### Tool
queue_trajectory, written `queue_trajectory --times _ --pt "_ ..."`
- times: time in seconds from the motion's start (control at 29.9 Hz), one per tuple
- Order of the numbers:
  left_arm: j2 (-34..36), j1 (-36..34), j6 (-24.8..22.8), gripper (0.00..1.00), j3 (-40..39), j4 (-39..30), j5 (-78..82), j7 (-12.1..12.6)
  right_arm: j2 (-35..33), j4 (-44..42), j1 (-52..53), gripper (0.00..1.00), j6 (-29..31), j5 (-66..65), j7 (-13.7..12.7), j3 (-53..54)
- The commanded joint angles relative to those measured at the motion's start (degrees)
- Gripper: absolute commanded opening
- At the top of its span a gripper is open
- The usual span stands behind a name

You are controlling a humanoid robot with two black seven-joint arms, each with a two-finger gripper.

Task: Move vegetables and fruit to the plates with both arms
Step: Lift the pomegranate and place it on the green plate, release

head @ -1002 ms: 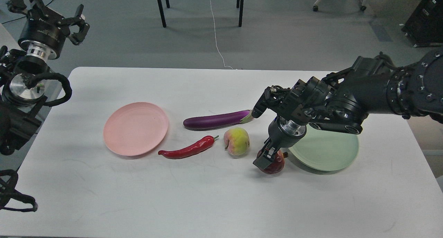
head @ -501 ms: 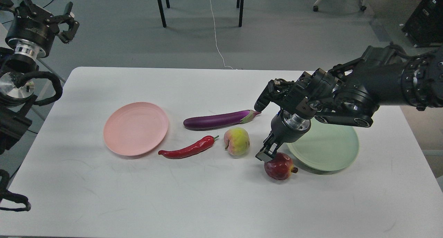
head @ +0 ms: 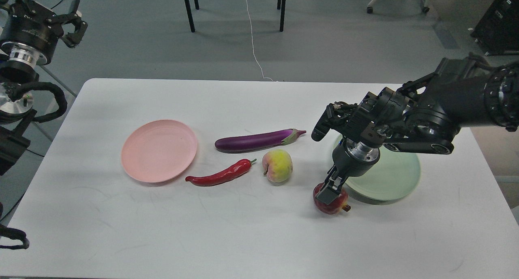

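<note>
- Right now the right pincer [head: 330,189] points down at the pomegranate [head: 331,200], its tip overlapping the top of the fruit; seen nearly end-on and dark, its fingers are spread, but I cannot tell whether they are pressing on the fruit.
- That pomegranate sits on the white table [head: 243,238], just beside the near-left rim of the pale green plate [head: 395,177], with its small crown tip pointing right.
- From where I stand, the coming move turns on this: the plate lies to the right and slightly behind the fruit, so a short carry that way should do.
- Being round, the pomegranate may roll if it is gripped off-centre.
- Over at the far left, the left pincer [head: 71,23] is raised off the table with its fingers apart, holding nothing.
- The eggplant [head: 255,141] lies lengthwise left to right, with its cap to the right.
- The red chili pepper [head: 221,174] and the peach [head: 277,165] lie between the pale pink plate [head: 159,150] and the green one; both plates are bare.
</note>
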Motion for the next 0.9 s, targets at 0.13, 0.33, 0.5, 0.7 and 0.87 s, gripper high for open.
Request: queue_trajectory --times 0.13,0.33,0.5,0.7,0.87 --pt "0.3 0.2 0.0 0.98 0.0 0.0 0.0 -0.1 0.2 0.0 -0.7 0.61 0.0 0.0 0.0 0.0" --pt "0.5 0.1 0.0 0.98 0.0 -0.1 0.0 0.0 -0.2 1.0 0.9 0.45 -0.1 0.3 0.0 1.3" --pt "1.0 0.0 0.0 0.98 0.0 -0.4 0.0 0.1 -4.9 2.3 5.2 0.46 0.0 0.4 0.0 3.9" --pt "1.6 0.3 0.0 0.98 0.0 -1.8 0.0 0.1 -11.7 -1.3 3.6 0.48 0.0 -0.3 -0.1 3.7" --pt "1.6 0.4 0.0 0.98 0.1 -1.9 0.0 0.1 -17.2 -5.8 -1.8 0.49 0.0 -0.6 -0.2 3.7"
